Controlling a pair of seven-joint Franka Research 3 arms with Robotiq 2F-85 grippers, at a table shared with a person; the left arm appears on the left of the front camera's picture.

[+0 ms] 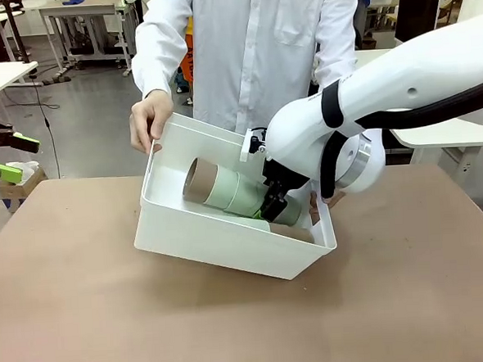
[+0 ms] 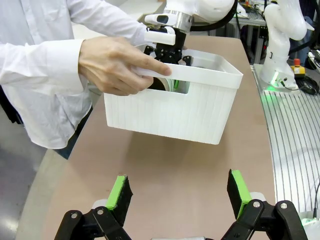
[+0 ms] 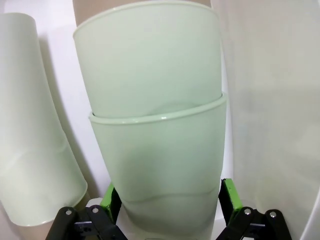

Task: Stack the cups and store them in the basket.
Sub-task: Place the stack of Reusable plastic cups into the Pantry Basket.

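**Right gripper in the basket, around the stacked cups**

My right arm comes in from the right side of the table and bends down over the right end of the white basket [image 1: 229, 239], so that my right gripper [image 1: 273, 205] points into it. The basket is tilted, its far side raised; a person's hand [image 1: 149, 121] holds it at the far-left handle slot, and in my left wrist view that same hand [image 2: 117, 65] grips the rim.

Inside the basket the stack of cups [image 1: 225, 188] lies on its side, its tan-brown end toward the person's hand, mint green cups toward my gripper. In my right wrist view two nested mint green cups [image 3: 155, 150] stand directly between my green pads [image 3: 227, 195]; the pads sit just beside the lower cup's walls on both sides, and I cannot tell whether they press on it or have let go. Another pale cup [image 3: 30, 150] lies just beside, to the picture's left.

My left gripper [image 2: 180, 192] hangs open above the bare brown table [image 2: 165, 165], well apart from the basket, holding nothing.

I can read no labels or writing on cups or basket.
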